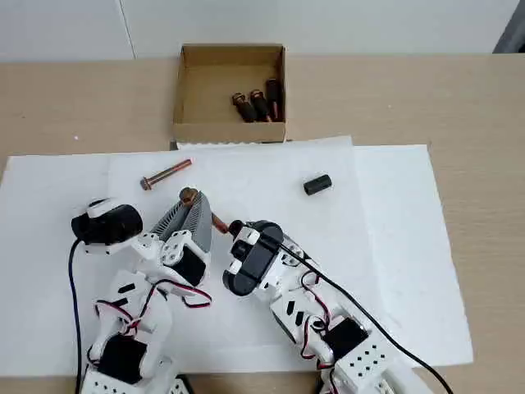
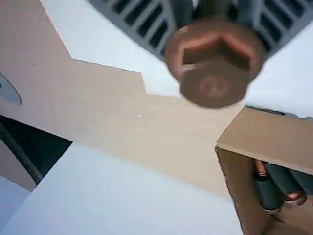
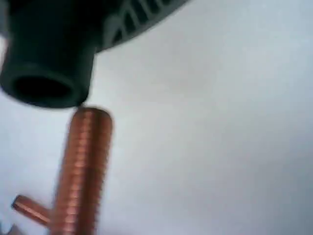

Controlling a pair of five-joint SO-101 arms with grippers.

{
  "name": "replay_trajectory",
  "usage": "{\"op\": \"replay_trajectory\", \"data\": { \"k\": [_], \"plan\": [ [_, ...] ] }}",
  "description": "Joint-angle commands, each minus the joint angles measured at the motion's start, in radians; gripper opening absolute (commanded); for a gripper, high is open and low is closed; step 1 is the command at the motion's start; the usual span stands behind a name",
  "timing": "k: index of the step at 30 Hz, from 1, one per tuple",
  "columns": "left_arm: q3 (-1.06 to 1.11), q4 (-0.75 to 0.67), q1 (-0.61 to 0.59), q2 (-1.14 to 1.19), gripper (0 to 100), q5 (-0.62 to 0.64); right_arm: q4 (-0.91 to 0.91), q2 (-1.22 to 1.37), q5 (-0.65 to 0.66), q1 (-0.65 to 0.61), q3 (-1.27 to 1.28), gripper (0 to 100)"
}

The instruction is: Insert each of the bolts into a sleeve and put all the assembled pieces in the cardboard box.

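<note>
Bolt [image 2: 212, 63] clamped near its head by closed left gripper [image 1: 194, 207], threaded end just at mouth of sleeve [image 3: 46, 63], not inside | sleeve gripped by closed right gripper [image 1: 235, 228] | second bolt [image 1: 166, 176] and loose sleeve [image 1: 317, 185] lying apart on white paper [image 1: 394, 246] | three assembled pieces [image 1: 257, 104] in cardboard box [image 1: 230, 131], just beyond paper

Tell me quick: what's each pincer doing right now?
Left pincer: shut on a copper bolt.
Right pincer: shut on a black sleeve.
</note>
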Motion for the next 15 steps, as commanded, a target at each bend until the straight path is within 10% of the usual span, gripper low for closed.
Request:
{"op": "replay_trajectory", "data": {
  "k": [1,15],
  "plan": [
    [-0.004,-0.028,0.025,-0.008,1,-0.005,-0.03,-0.012,0.009,-0.03,-0.052,0.4],
    [0.002,-0.066,0.026,-0.006,1,-0.005,-0.028,-0.012,0.011,-0.044,-0.044,0.4]
  ]
}}
